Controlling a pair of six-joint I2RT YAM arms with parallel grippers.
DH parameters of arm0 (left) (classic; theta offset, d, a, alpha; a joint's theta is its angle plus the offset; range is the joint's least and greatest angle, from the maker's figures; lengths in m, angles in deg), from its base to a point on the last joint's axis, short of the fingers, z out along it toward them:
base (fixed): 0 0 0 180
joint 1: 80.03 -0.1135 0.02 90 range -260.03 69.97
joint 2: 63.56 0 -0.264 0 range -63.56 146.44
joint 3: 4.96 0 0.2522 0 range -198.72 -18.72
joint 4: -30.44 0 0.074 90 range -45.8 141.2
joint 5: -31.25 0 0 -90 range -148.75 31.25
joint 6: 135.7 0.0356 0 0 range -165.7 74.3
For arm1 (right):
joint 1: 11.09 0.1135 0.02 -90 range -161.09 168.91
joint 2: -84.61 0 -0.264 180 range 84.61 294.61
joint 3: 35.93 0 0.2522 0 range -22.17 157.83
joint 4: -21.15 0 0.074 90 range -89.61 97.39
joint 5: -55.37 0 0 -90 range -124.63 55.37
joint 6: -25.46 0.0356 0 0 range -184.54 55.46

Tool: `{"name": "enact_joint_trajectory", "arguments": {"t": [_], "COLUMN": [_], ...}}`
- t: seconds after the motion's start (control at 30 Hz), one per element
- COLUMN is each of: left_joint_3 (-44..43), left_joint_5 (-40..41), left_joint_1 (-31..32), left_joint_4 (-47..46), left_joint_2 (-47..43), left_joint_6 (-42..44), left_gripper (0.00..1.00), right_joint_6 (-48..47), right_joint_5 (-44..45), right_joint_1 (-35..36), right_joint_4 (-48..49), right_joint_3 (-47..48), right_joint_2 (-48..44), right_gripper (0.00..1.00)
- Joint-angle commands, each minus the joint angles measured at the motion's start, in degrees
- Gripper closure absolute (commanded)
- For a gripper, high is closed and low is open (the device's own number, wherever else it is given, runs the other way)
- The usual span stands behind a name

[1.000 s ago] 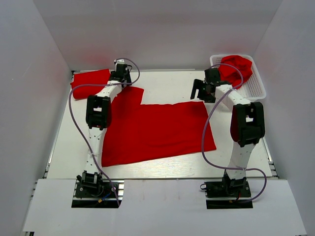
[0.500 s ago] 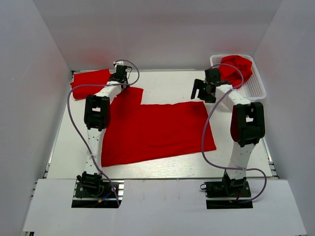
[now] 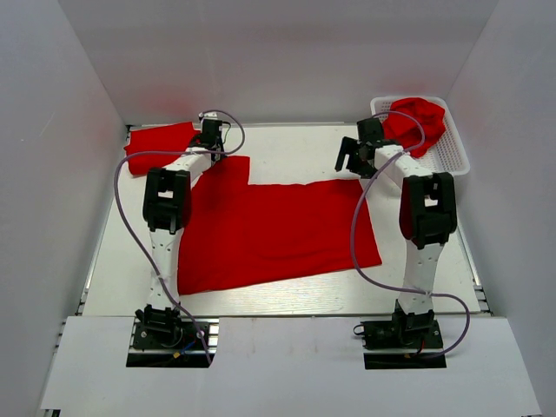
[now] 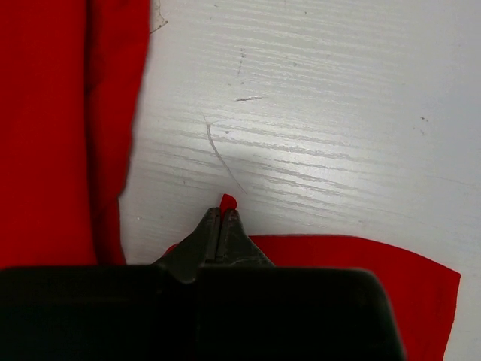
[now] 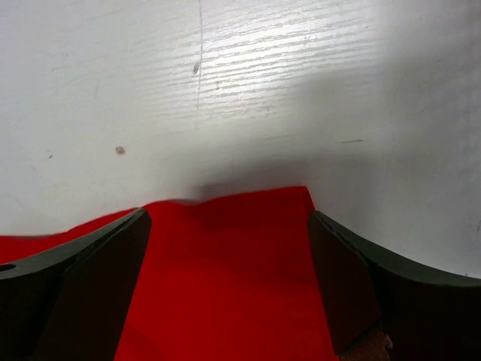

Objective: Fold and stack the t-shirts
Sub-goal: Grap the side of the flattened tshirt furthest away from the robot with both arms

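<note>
A red t-shirt (image 3: 278,230) lies spread flat across the middle of the table. My left gripper (image 3: 211,146) is at its far left corner and is shut on that corner. In the left wrist view the jaws (image 4: 223,216) are pinched together, and a tip of red cloth (image 4: 228,201) pokes out between them. My right gripper (image 3: 354,158) hangs open over the far right corner. In the right wrist view that corner (image 5: 248,263) lies between the wide-apart fingers (image 5: 113,256) of the right gripper (image 5: 227,218). A folded t-shirt (image 3: 156,143) lies at the back left.
A white mesh basket (image 3: 452,152) stands at the back right with crumpled red t-shirts (image 3: 419,120) in it. White walls close in the table on the left, the right and the back. The folded t-shirt (image 4: 60,128) lies close to the left of the left gripper.
The left gripper's jaws have shut on the shirt's far left corner. The right gripper has shifted slightly farther back over the far right corner and stays open.
</note>
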Motion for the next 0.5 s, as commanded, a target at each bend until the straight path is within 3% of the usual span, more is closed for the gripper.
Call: {"name": "enact_joint_trajectory", "arguments": {"t": [0.0,0.23,0.47], "left_joint_3": [3.0,4.0,7.5], "left_joint_5": [-1.7,-2.8,-3.3], "left_joint_1": [0.1,0.1,0.1], "left_joint_4": [1.8,0.6,-3.1], "left_joint_2": [-4.3,-5.4,-7.8], "left_joint_6": [1.3,1.3,3.1], "left_gripper": [1.00,1.00,1.00], "right_joint_6": [2.0,4.2,5.1], "right_joint_5": [2.6,8.4,8.4], "right_joint_1": [0.2,0.5,0.4], "right_joint_4": [-0.4,-0.9,0.8], "right_joint_3": [3.7,0.6,-1.6], "right_joint_2": [1.8,2.2,4.0], "right_gripper": [0.10,0.10,0.10]}}
